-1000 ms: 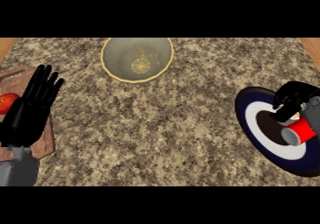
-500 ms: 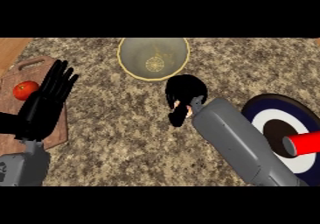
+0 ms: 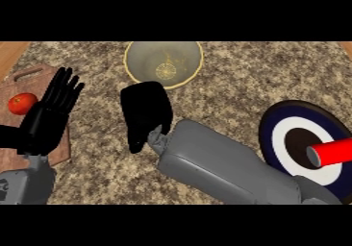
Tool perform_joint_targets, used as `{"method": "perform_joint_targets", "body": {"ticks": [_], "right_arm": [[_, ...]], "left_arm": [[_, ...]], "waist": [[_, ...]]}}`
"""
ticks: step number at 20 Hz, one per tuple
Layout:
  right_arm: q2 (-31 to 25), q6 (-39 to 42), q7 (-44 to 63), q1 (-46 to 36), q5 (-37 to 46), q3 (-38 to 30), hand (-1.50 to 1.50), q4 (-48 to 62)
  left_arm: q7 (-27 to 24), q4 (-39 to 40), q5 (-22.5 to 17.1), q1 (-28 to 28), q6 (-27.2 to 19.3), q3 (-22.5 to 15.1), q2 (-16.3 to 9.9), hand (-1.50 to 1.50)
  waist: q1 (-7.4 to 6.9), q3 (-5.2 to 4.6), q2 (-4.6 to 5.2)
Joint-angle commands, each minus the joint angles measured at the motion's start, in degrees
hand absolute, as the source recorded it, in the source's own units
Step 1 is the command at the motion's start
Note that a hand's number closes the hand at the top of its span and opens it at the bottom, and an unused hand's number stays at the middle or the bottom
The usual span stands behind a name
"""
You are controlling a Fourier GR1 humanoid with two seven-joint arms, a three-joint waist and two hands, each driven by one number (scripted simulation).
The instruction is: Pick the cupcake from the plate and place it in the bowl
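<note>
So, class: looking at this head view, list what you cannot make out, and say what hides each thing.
- The cupcake: not visible; whether the right robot hand holds it is hidden by the hand's back.
- Right hand's fingers: hidden the same way.
- The plate: its lower part is covered by the forearm, its right side cut off by the edge.
- The pattern inside the bowl: too small to read.

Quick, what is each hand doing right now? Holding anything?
Left hand: open, fingers straight up, holding nothing.
Right hand: seen from the back, so whether it holds anything cannot be told.
</note>
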State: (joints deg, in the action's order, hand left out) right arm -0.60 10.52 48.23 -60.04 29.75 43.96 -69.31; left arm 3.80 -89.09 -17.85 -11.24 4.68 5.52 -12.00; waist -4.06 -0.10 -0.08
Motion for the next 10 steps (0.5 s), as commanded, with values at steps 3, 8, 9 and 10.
{"method": "perform_joint_targets", "body": {"ticks": [3,8,9,10], "right_arm": [[0.58,-7.32,12.99,-11.27,1.70,1.26,1.50,-0.48],[0.58,-4.99,17.30,-19.51,3.20,-4.99,1.50,1.88],[0.58,-8.63,15.69,-17.71,4.22,-3.88,1.50,5.18],[0.58,-6.96,17.67,-18.90,3.60,-5.33,1.50,3.58]], "left_arm": [[-1.93,2.96,0.13,-0.72,0.12,1.34,0.01,0.00],[-1.31,-1.49,0.40,3.75,-0.35,0.85,0.48,0.00],[-0.30,0.19,0.16,0.90,-0.52,1.77,-0.50,0.00],[-3.01,-0.32,1.83,3.28,-1.12,0.19,1.57,0.00]], "waist": [[1.96,-0.02,0.12],[2.46,0.02,-0.07],[2.60,0.02,0.18],[2.86,0.03,0.03]]}}
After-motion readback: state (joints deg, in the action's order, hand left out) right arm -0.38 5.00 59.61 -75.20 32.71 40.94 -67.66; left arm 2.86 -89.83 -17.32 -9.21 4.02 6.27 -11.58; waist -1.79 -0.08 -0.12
